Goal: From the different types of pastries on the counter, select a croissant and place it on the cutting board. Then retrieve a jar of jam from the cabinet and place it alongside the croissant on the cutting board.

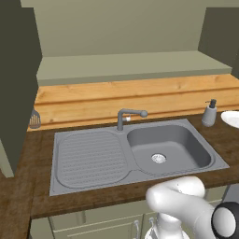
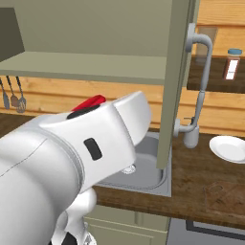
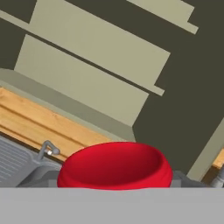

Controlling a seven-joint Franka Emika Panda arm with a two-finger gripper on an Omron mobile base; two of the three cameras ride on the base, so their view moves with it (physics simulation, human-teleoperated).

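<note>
A round red top (image 3: 114, 165), seemingly the jam jar's lid, sits right at the bottom of the hand view, where my gripper (image 3: 114, 177) holds it in the air above the sink. The fingers show on both sides of it. In the right base view a sliver of the same red jar top (image 2: 88, 103) peeks over my white forearm, which hides the hand. Behind the red top, the hand view looks into the open cabinet and at the wooden back wall.
A grey sink (image 1: 168, 147) with a faucet (image 1: 128, 116) lies ahead, with a soap dispenser (image 1: 209, 113) and a white plate (image 2: 229, 147) to its right. An open cabinet door (image 2: 174, 72) stands over the counter. A blue-lidded jar (image 2: 233, 63) stands at the far right. Utensils (image 2: 13, 95) hang on the left.
</note>
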